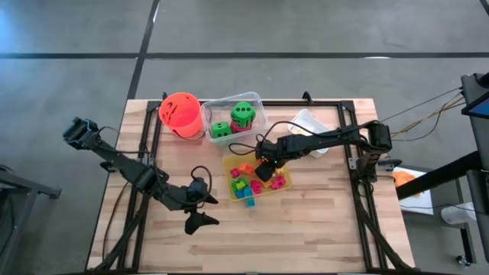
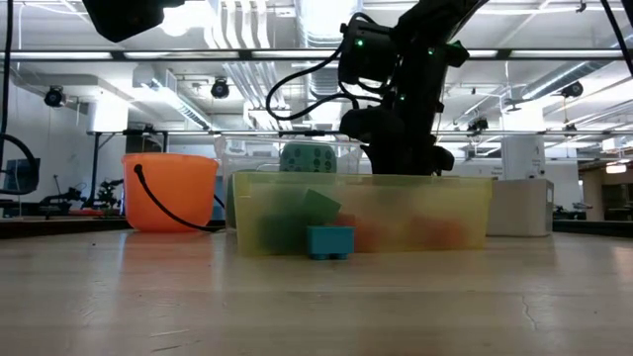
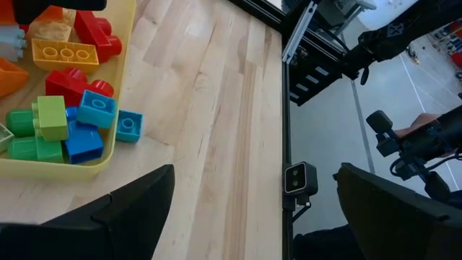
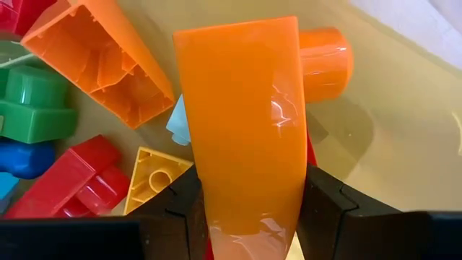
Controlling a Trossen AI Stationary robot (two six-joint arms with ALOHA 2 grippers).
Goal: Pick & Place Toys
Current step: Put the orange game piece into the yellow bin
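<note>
Several bright blocks (image 1: 250, 183) lie in the yellow tray (image 1: 229, 162) at mid table. My right gripper (image 1: 263, 169) reaches down into this tray and is shut on a long orange block (image 4: 242, 108). One light blue block (image 3: 130, 124) lies on the wood just outside the tray, also in the low view (image 2: 329, 240). Two green dotted dice (image 1: 242, 113) sit in the clear tray (image 1: 256, 99) behind. My left gripper (image 1: 203, 211) is open and empty near the table's front, left of the yellow tray. My right gripper pinches the orange block between its two fingers (image 4: 184, 198) by its two long sides (image 4: 216, 209), near the end closest to the wrist. The fingers come from above, slanting down, and lie along the block. The block points down over the other blocks; I cannot tell whether its far end rests on anything.
An orange bucket (image 1: 181, 113) stands at the far left beside the clear tray. A white tray (image 1: 309, 122) lies under my right arm at the far right. Black frame rails (image 1: 359, 191) run along the table's sides. Bare wood lies in front of the yellow tray.
</note>
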